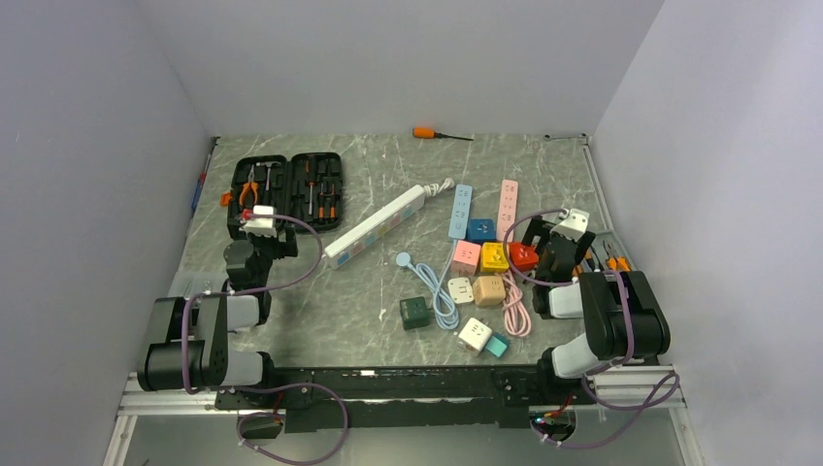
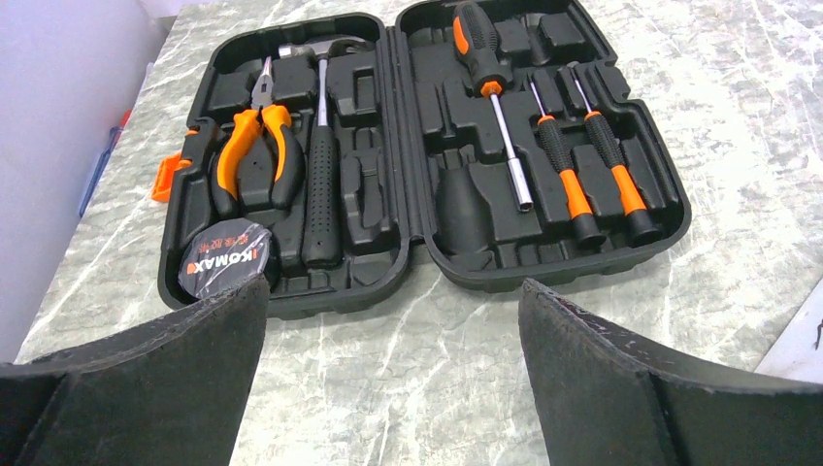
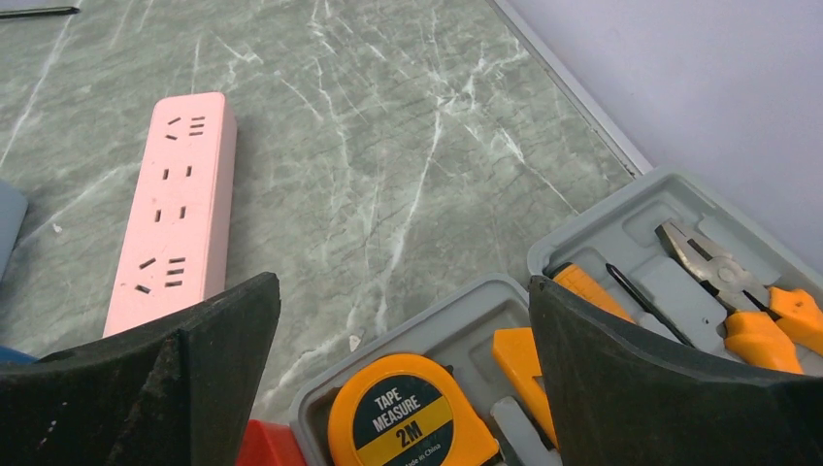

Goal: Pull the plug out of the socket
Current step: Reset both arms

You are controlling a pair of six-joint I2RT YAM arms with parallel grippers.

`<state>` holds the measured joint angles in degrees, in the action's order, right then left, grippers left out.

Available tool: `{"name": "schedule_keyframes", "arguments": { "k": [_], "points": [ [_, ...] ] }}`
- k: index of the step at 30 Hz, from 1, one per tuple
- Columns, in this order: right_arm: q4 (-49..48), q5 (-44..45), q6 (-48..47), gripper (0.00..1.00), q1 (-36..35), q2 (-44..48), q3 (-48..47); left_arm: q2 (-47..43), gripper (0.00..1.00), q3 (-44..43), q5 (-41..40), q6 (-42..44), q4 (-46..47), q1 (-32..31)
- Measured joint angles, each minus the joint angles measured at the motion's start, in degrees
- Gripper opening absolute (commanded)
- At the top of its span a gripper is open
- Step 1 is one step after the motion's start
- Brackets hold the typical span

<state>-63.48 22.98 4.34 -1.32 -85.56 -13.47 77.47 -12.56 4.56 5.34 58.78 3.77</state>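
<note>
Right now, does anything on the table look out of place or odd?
Yes. An orange-handled screwdriver lies alone at the far edge of the table, well apart from the open black tool case, which has several empty slots. Nothing looks spilled or broken.

tool case (image 1: 288, 190) lies left of the power strip (image 1: 377, 225), adapter cubes (image 1: 488, 289) right.

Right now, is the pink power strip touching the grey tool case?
Apart. The right wrist view shows bare marble table between the pink power strip and the grey tool case.
</note>
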Motion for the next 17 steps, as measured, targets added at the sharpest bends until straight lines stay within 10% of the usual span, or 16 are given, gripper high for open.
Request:
{"name": "schedule_keyframes", "arguments": {
  "k": [17],
  "points": [
    [0.02,-0.98,0.20,1.00,0.00,0.00,0.04,0.00,0.99,0.00,-0.11,0.00,-0.07,0.00]
  ]
}}
